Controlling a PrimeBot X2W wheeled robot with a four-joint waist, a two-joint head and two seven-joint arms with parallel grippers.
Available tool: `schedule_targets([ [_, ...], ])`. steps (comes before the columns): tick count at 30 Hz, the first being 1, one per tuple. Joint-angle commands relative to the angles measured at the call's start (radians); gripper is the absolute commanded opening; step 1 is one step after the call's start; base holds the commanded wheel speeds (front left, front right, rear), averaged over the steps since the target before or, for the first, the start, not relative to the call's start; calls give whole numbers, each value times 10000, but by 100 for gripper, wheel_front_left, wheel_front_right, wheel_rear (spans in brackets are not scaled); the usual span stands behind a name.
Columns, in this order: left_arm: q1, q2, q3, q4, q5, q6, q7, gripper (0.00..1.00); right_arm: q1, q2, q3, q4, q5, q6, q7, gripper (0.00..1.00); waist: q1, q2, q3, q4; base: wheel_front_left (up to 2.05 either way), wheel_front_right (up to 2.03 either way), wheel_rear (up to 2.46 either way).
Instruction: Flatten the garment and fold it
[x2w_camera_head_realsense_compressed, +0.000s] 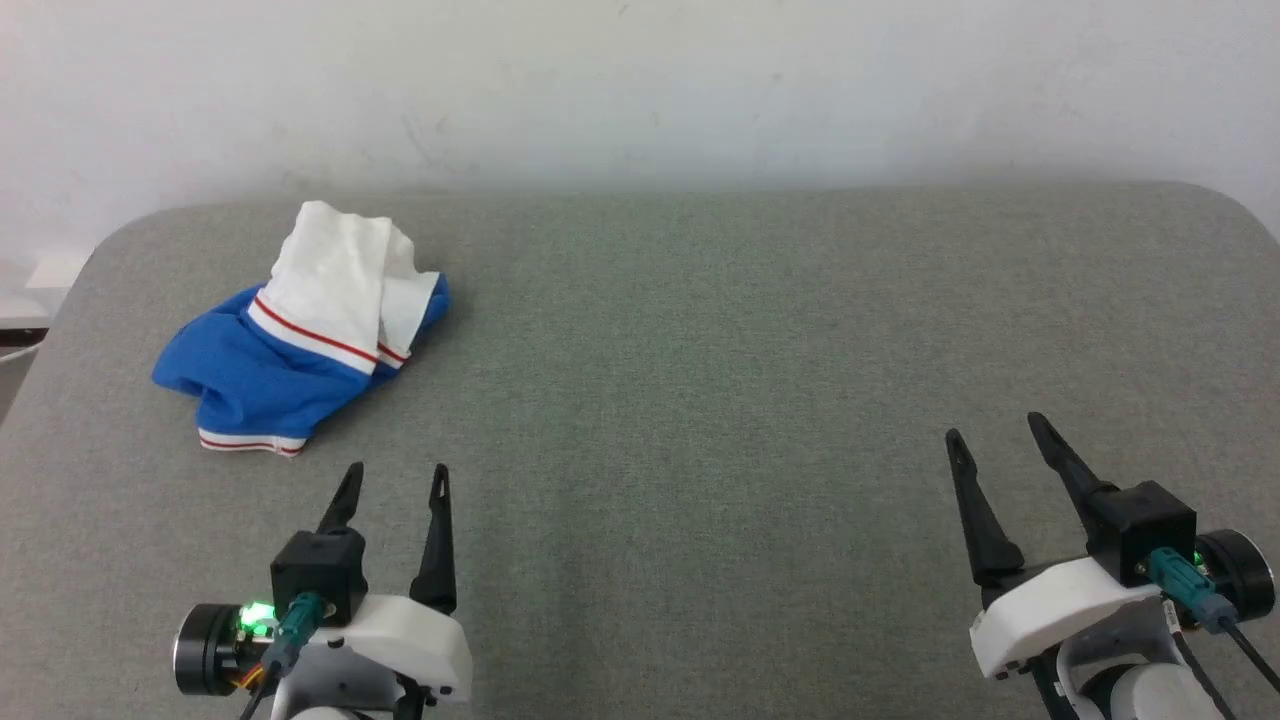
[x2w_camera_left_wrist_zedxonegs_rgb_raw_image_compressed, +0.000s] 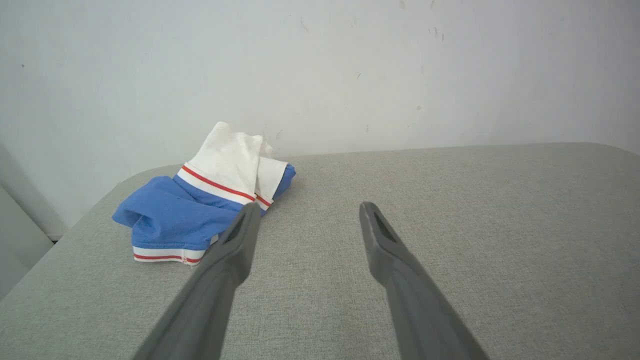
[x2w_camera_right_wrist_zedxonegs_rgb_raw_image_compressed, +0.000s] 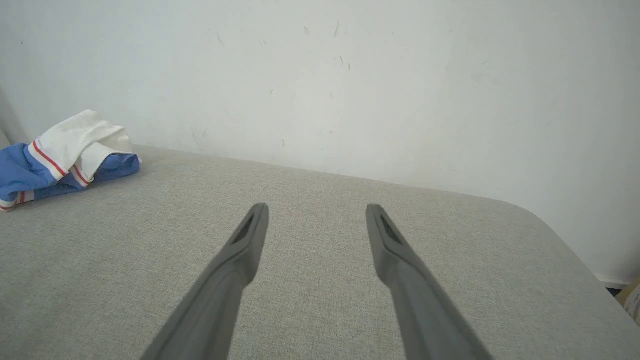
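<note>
While the garment (x2w_camera_head_realsense_compressed: 300, 350) lies crumpled at the far-left corner of the bench (x2w_camera_head_realsense_compressed: 700, 400) (nothing flattened yet), left end effector (x2w_camera_head_realsense_compressed: 397, 470) and right end effector (x2w_camera_head_realsense_compressed: 994, 427) both gape wide, empty; flattening and folding are all left to do.

The left gripper (x2w_camera_head_realsense_compressed: 396, 470) has its two long dark fingers (x2w_camera_head_realsense_compressed: 437, 540) spread wide, with the tips well apart and nothing between them. Behind the fingers a black block (x2w_camera_head_realsense_compressed: 320, 565) sits on a white wrist shell (x2w_camera_head_realsense_compressed: 415, 640). A green light (x2w_camera_head_realsense_compressed: 255, 612) glows beside a teal plug (x2w_camera_head_realsense_compressed: 300, 615) at the outer side of that shell. The right gripper (x2w_camera_head_realsense_compressed: 995, 428) is spread just as wide and holds nothing, and its fingers lean slightly toward the left gripper. Its black housing (x2w_camera_head_realsense_compressed: 1150, 530) rides on the right wrist shell (x2w_camera_head_realsense_compressed: 1060, 600), with a teal connector (x2w_camera_head_realsense_compressed: 1180, 580) behind it. In each wrist view the fingers rise as a broad V, tips apart.
</note>
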Motion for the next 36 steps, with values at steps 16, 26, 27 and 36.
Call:
schedule_targets([
  [16,4,143,-225,46,30,259,-410,100,79,12,147,-49,-178,-7,-395,100,0,0,5,735,0,0,0],
  [26,38,205,-386,86,9,355,-620,100,104,15,257,-14,-293,-8,-604,100,0,0,-4,1297,0,0,0],
  [27,40,210,-401,88,6,366,-641,100,103,15,271,-5,-312,-8,-625,100,0,0,-2,1353,0,0,0],
  [36,36,234,-551,108,-17,475,-828,100,118,18,320,18,-357,-10,-812,100,0,0,17,1899,0,0,0],
])
